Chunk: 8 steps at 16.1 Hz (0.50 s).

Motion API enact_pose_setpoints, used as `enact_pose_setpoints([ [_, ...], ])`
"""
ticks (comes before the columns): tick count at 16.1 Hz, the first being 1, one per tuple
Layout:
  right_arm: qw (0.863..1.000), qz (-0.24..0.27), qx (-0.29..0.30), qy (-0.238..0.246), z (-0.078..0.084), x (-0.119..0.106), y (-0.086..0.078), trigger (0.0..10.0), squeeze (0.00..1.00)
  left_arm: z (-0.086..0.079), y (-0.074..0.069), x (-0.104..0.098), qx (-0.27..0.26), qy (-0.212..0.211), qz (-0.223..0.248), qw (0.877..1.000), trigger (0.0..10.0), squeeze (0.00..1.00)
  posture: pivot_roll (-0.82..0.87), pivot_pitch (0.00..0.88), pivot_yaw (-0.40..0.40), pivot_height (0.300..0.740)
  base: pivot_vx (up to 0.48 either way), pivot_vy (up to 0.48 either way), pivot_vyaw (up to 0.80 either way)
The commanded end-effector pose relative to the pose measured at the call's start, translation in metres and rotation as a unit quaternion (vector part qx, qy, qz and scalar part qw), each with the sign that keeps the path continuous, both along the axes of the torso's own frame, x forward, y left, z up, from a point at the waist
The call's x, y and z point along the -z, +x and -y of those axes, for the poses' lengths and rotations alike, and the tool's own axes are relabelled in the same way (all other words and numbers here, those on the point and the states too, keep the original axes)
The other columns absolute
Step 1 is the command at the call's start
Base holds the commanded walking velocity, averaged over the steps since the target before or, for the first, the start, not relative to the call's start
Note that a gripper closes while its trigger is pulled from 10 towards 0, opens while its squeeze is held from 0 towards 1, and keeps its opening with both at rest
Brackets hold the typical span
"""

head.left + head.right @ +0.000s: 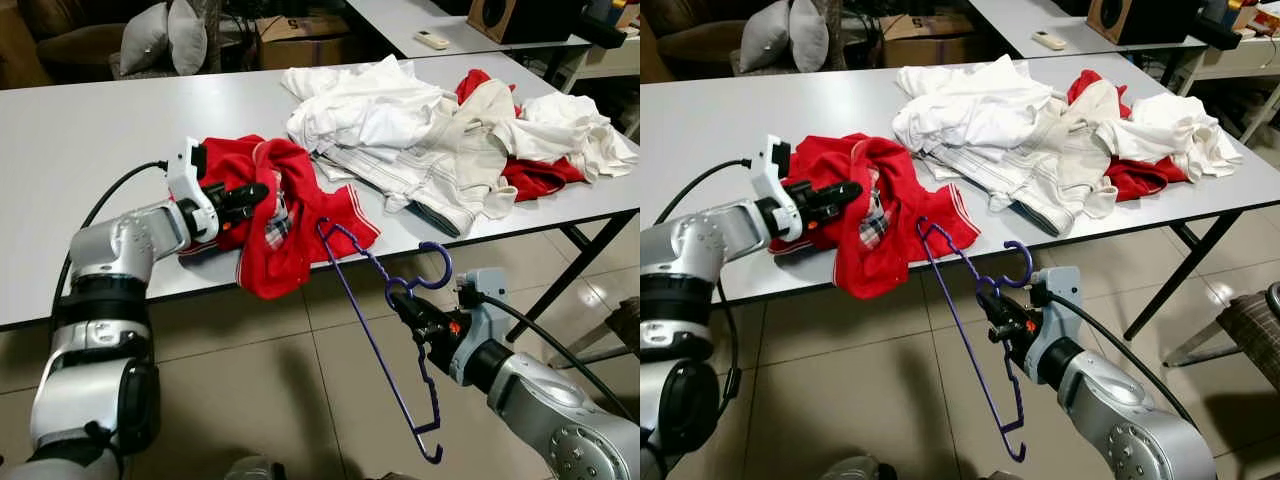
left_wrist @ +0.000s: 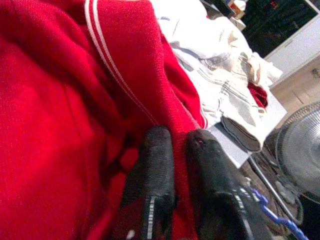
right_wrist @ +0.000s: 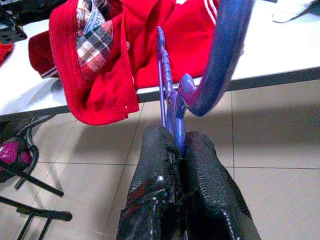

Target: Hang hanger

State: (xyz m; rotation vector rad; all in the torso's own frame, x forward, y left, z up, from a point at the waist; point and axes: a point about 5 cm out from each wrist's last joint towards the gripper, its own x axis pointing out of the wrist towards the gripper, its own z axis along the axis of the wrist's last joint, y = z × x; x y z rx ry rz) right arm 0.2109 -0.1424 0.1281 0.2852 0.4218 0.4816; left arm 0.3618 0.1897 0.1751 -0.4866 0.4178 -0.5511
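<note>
A red shirt with a plaid inner collar lies crumpled at the front edge of the white table, one corner hanging over the edge. My left gripper rests on the shirt's left side, its fingers pinched together on a fold of red cloth. In front of the table my right gripper is shut on a purple plastic hanger at its neck, just below the hook. The hanger is tilted: one shoulder end reaches the shirt at the table edge, the other points down toward the tiled floor.
A heap of white and red clothes covers the table's right half. Black table legs stand at the right, a chair beyond them. A fan stands on the floor. A second table with a remote is behind.
</note>
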Motion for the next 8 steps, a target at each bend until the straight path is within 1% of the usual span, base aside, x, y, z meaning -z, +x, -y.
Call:
enact_pose_setpoints([
  [1, 1.000, 0.017, 0.003, -0.003, 0.001, -0.006, 0.001, 10.0, 0.00, -0.002, -0.003, -0.003, 0.008, -0.006, 0.001, 1.000, 0.0, 0.00, -0.08, 0.001, 0.024, 0.740, 0.000, 0.000, 0.00],
  [3, 1.000, 0.017, 0.002, -0.003, 0.000, -0.006, 0.002, 10.0, 0.00, -0.001, -0.004, -0.003, 0.009, -0.013, -0.001, 1.000, 0.0, 0.00, -0.08, 0.000, 0.023, 0.740, 0.000, 0.000, 0.00],
  [4, 1.000, 0.018, 0.002, -0.003, -0.001, -0.006, 0.004, 10.0, 0.00, 0.000, -0.004, -0.004, 0.008, -0.024, -0.001, 1.000, 0.0, 0.00, -0.07, 0.000, 0.027, 0.740, 0.000, 0.000, 0.00],
  [6, 1.000, 0.026, 0.003, -0.002, -0.001, -0.008, 0.008, 10.0, 0.00, 0.002, -0.003, -0.010, 0.005, -0.040, 0.008, 0.999, 0.0, 0.00, -0.07, 0.000, 0.029, 0.740, 0.000, 0.000, 0.00],
  [7, 1.000, 0.028, 0.003, -0.002, -0.001, -0.009, 0.008, 10.0, 0.00, 0.002, -0.003, -0.012, 0.006, -0.032, 0.020, 0.999, 0.0, 0.00, -0.07, 0.000, 0.029, 0.740, 0.000, 0.000, 0.00],
  [8, 0.999, 0.032, 0.001, -0.002, -0.001, -0.009, 0.007, 10.0, 0.00, 0.001, -0.002, -0.014, 0.000, -0.004, 0.047, 0.999, 0.0, 0.00, -0.07, 0.000, 0.029, 0.740, 0.000, 0.000, 0.00],
])
